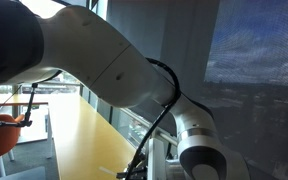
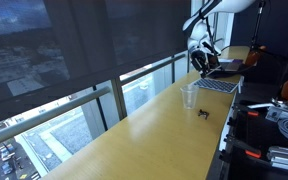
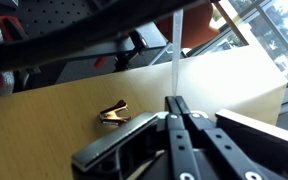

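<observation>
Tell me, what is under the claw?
Yellow counter shows below, with a small metal clip off to one side. The claw itself hides the patch directly beneath it.

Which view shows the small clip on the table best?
The wrist view: the clip lies close on the table. In an exterior view it is a dark speck beside the cup; where the arm fills the frame, nothing.
</observation>
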